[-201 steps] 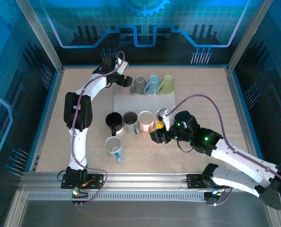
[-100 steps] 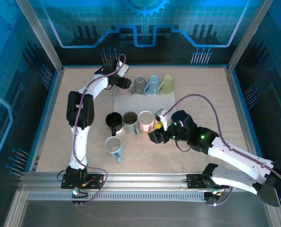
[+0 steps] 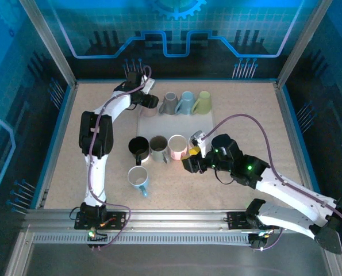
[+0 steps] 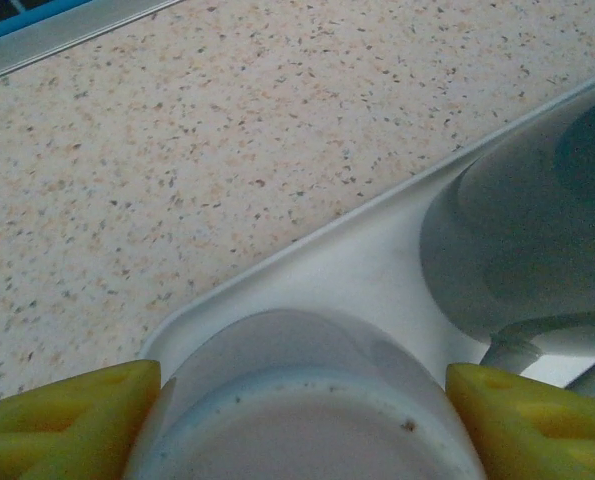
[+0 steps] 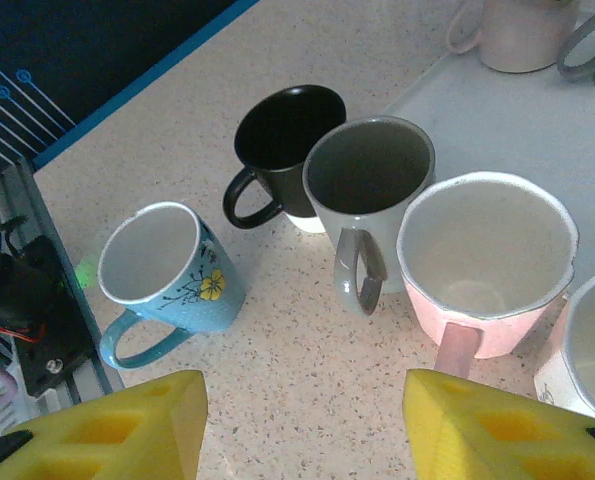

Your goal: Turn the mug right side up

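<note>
An upside-down pale mug stands in the far left corner of the white tray. My left gripper is shut on it. In the left wrist view the mug's base sits between the yellow fingers, one pressed against each side. The same mug shows at the top of the right wrist view. My right gripper hovers open over bare table in front of the upright mugs, with nothing between its fingers.
A grey mug, a light blue mug and a yellow-green mug stand on the tray beside the held one. A black mug, a grey mug and a pink mug stand upright in a row. A blue flowered mug is nearer.
The left gripper's fingers have closed in on the upside-down mug and the wrist shifted slightly. The right arm nudged left and came back, still open.
</note>
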